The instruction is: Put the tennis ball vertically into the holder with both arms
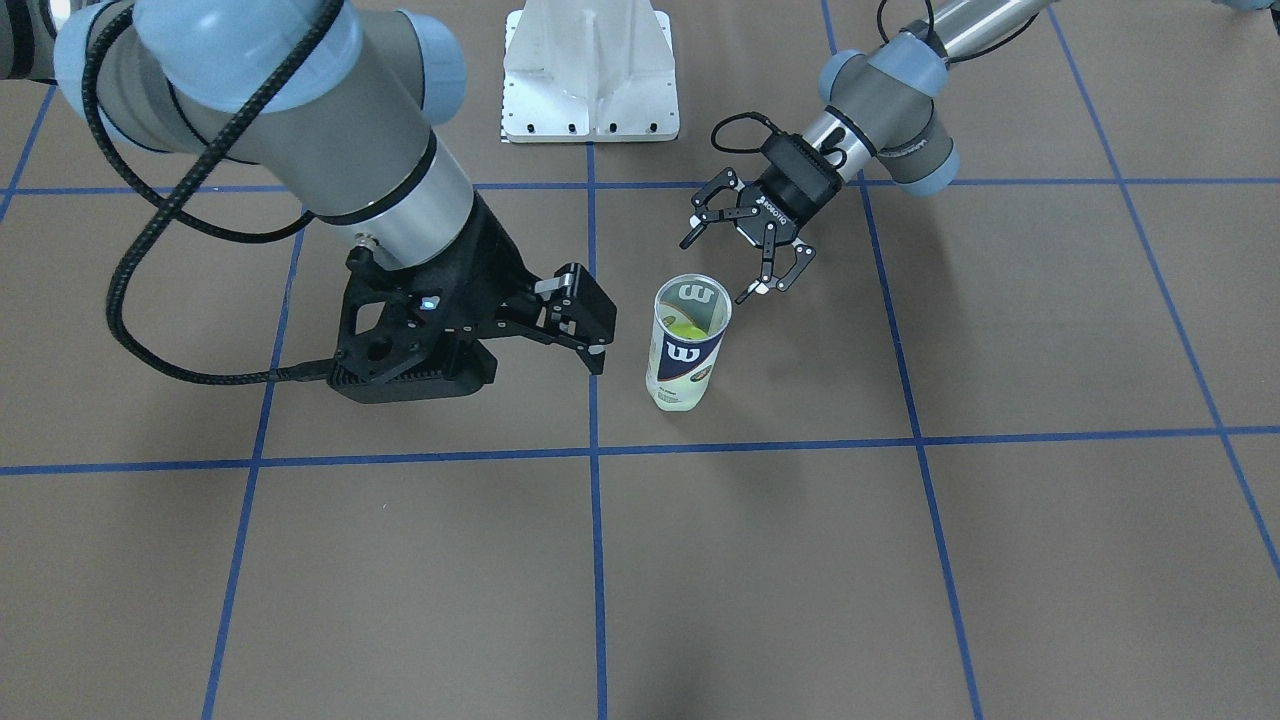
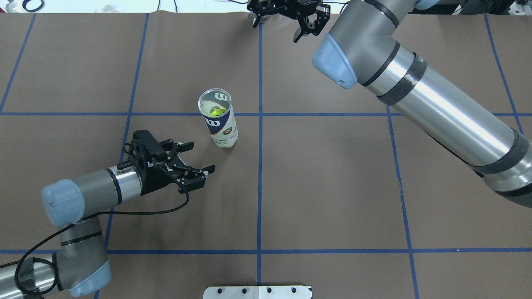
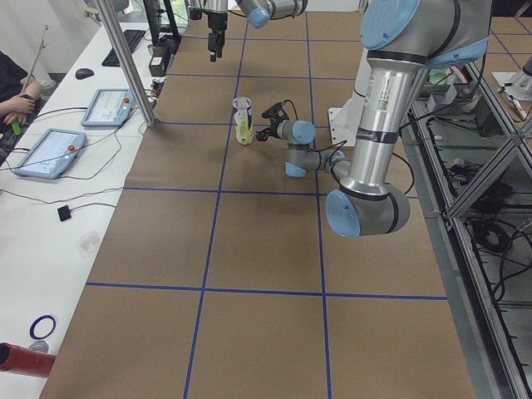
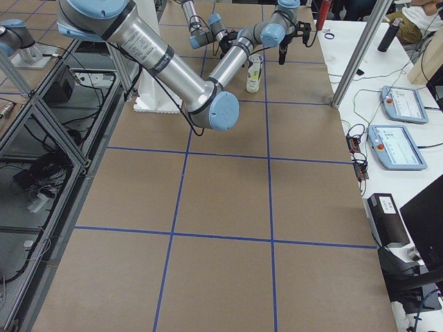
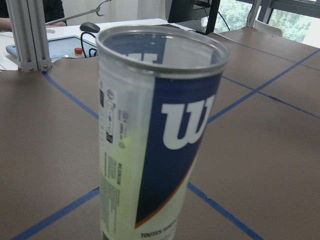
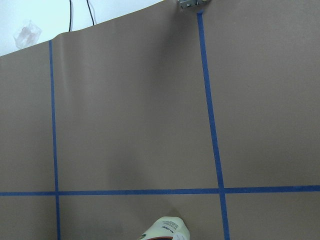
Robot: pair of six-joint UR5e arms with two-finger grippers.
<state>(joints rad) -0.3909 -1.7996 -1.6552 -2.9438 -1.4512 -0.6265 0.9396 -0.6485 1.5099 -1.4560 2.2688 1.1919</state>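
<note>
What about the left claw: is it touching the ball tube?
Apart. The overhead view shows bare table between the left gripper and the holder.

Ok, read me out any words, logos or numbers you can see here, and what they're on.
"W": white logo on the tube, on its navy label.
"TOUTES SUR": label's bottom edge, cut off by the frame.
"ROBOTIQ": left end effector, faint.
Fine print on the tube's side: too blurred to read.

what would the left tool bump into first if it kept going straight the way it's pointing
The ball tube. The open left tool points at it, and its wrist camera shows the tube straight ahead. It would probably meet the side wall; the height is unclear.
</note>
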